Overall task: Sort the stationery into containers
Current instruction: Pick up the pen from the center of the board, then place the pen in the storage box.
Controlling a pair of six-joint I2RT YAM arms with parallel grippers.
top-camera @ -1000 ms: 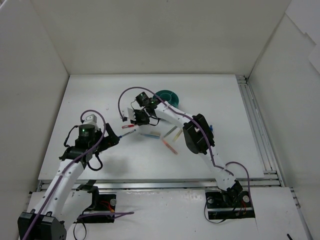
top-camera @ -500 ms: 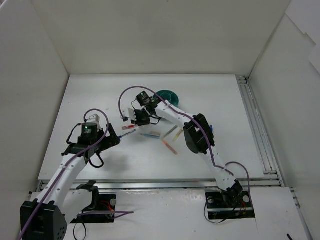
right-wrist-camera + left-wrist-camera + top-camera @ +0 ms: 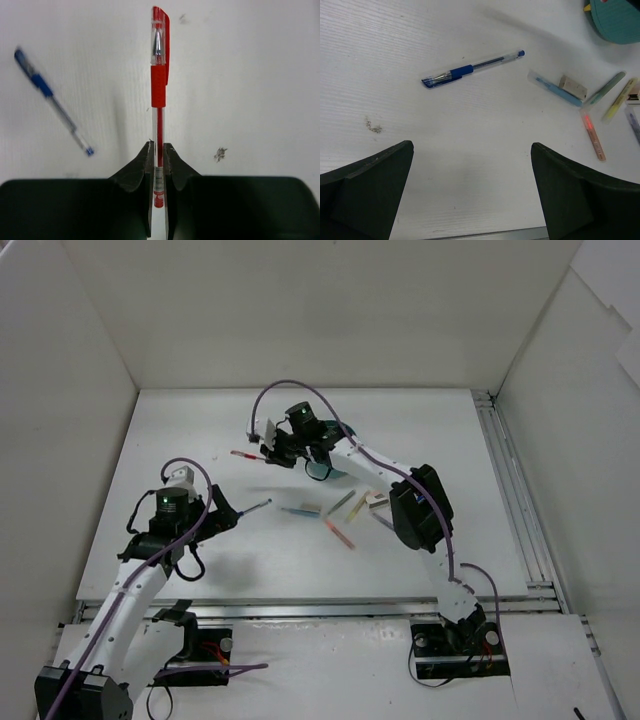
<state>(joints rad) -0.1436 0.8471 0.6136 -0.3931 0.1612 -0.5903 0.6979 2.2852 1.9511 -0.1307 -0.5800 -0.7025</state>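
Desk (image 3: 180,440): white, boxed in by white panels, with a few dark smudges on its surface.
Right end effector (image 3: 158,152): its fingers are closed tight on the red pen (image 3: 158,85), pinching the clear barrel near its back end.
Red pen: it points straight out ahead of the fingers with the capped tip farthest away. It is held clear of the desk, and its shadow falls to one side.
Left end effector (image 3: 472,146): its fingers are spread wide with nothing between them, over bare desk.
Blue pen (image 3: 470,70): it lies flat on the desk ahead of the left end effector, apart from the other items.
Loose stationery: a light blue pen (image 3: 555,91) touches a beige eraser (image 3: 572,86). Near them lie a green pen (image 3: 606,87), a yellow pen (image 3: 620,99) and a pink pen (image 3: 593,136).
Teal organizer (image 3: 615,20): it stands beyond that cluster, and the left wrist view cuts it off at the corner.
Writing: small print on the red pen's barrel, between the fingers, is too small to read.
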